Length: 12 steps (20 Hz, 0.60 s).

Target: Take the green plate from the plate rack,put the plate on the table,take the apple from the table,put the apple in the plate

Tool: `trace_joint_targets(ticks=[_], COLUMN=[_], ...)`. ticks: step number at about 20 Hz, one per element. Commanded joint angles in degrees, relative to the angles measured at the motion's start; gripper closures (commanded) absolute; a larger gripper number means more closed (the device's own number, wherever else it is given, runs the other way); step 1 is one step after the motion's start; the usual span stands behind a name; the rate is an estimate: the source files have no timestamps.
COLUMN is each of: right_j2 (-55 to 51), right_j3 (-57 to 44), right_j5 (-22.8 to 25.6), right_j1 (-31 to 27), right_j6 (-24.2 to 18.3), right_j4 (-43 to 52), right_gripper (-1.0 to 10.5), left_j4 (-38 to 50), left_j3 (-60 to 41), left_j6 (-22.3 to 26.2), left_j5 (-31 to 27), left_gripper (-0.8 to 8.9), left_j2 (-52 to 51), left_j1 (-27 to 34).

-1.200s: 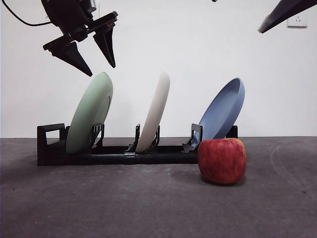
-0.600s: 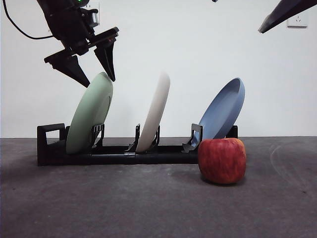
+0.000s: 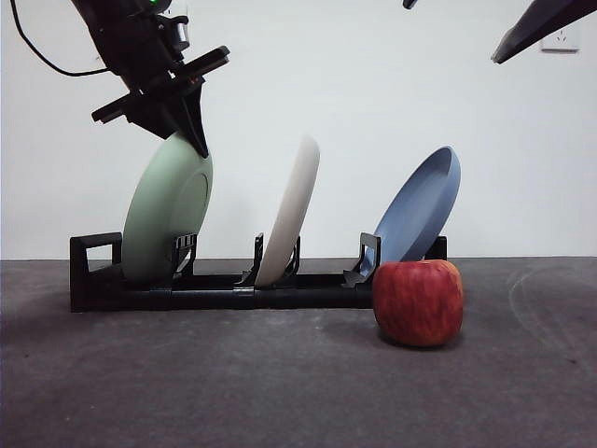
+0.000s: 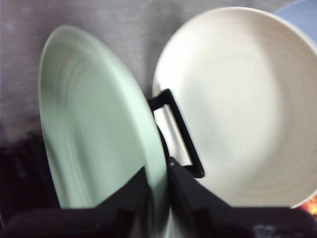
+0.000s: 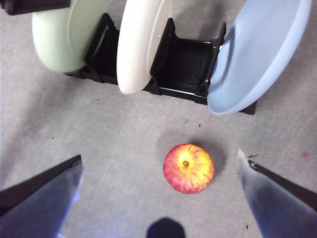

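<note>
The green plate (image 3: 163, 219) stands upright in the left slot of the black plate rack (image 3: 215, 294). My left gripper (image 3: 191, 140) has come down from the upper left and is shut on the plate's top rim. In the left wrist view the two jaws pinch the green plate's (image 4: 94, 124) edge, with the left gripper (image 4: 157, 171) close around it. The red apple (image 3: 418, 302) sits on the table (image 3: 233, 383) in front of the rack's right end. My right gripper (image 5: 159, 161) hangs open high above the apple (image 5: 188, 168), holding nothing.
A cream-white plate (image 3: 289, 215) leans in the rack's middle slot and a blue plate (image 3: 420, 205) in the right one, just behind the apple. The right arm shows as a dark tip (image 3: 536, 23) at the top right. A white wall stands behind.
The left gripper came down onto the green plate's top rim and went from open to shut on it. The plate now stands a little more upright. The apple and right arm stayed still.
</note>
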Motion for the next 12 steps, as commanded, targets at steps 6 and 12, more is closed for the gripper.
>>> trace_joint_targets(ticks=[6,12], right_j2=[0.22,0.22], right_j3=[0.24,0.24], right_j5=[0.09,0.13], right_j1=[0.04,0.04], right_j6=[0.28,0.26], right_j4=[0.20,0.31], right_gripper=[4.1,4.1], left_j4=[-0.74,-10.27], left_j3=[6.49,25.46], left_j6=[0.74,1.05], left_j5=[3.87,4.07], left_gripper=[8.26,8.26], left_j2=[0.61,0.61], left_j1=[0.28,-0.31])
